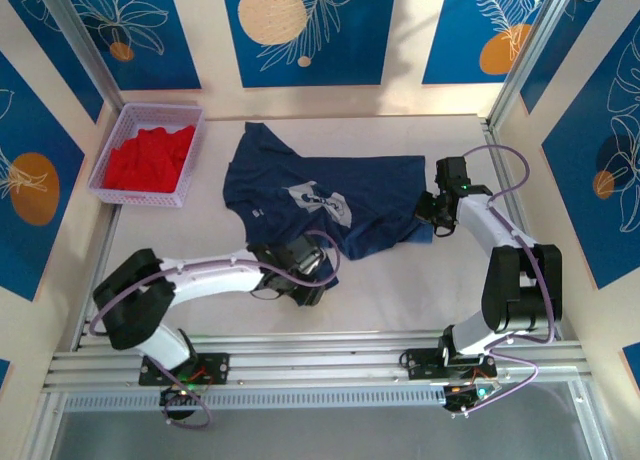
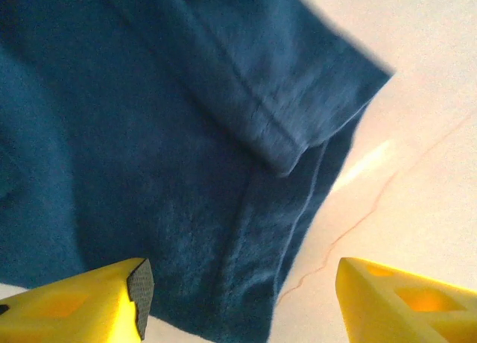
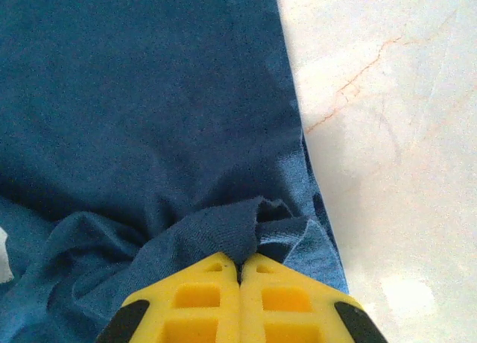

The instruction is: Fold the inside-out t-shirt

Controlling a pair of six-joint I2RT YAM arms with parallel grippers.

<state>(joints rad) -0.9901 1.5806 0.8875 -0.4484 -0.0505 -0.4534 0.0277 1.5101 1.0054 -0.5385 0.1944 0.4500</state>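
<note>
The inside-out t-shirt (image 1: 320, 195) lies spread across the middle of the tabletop (image 1: 400, 290), nearer the far edge than the near one. Its long axis runs roughly from left to right, with one end reaching towards the far-left corner, where a basket (image 1: 190, 185) holds a red garment (image 1: 150, 158). A pale print (image 1: 322, 202) shows near its centre.

The right fingers (image 3: 223, 291) are pressed fully together on a bunched pinch of navy cloth at the shirt's right-hand end. The fabric puckers up into them, while bare tabletop lies just to that side.

The left fingers (image 2: 89, 302) stand well apart and hold nothing. They hang over the shirt's near edge, where a folded-over flap with a stitched hem ends. One finger is above the cloth and the other above bare tabletop, so the cloth's edge runs between them.

So the shirt lies within reach of both arms, towards the far edge. The right arm (image 1: 480, 220) has one end of the long axis in hand, and the left arm (image 1: 210, 275) is the nearer one to the near edge. The coming move probably turns on the left fingers dropping onto that edge and closing, so that both arms can lift and fold the cloth across its length.
</note>
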